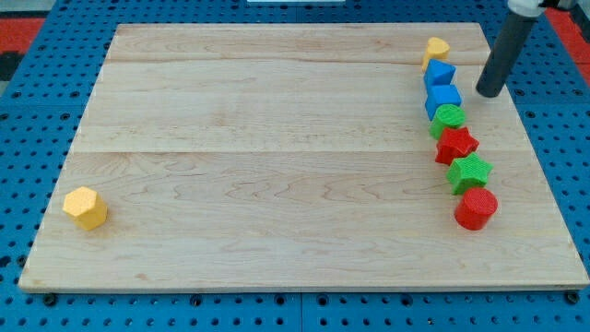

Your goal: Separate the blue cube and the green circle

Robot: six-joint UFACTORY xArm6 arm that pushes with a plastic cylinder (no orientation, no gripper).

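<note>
No fingers on this rig, so nothing to open, close or hold; only the rod, and my tip (489,92) sits just to the view's right of the blue cube (443,100), near it but not touching. The blue cube touches the green circle (450,117) directly below it, both in the column of blocks along the table's (277,184) right side: yellow block (436,50) at top, blue triangular block (440,75), then the cube, the circle, red star (455,144), green star (469,171), red cylinder (476,208). Yellow hexagon (85,207) is well apart at the lower left. The blocks look small, light and rigid, so I'd expect them to slide easily on the smooth wood and rotate if hit off-centre. Best contact is probably the middle of the cube's right face, pushing toward the view's left. Neighbours touch above and below, so some drag-along is likely. Big open area to the left; the table edge is near on the right, so avoid pushing that way.
</note>
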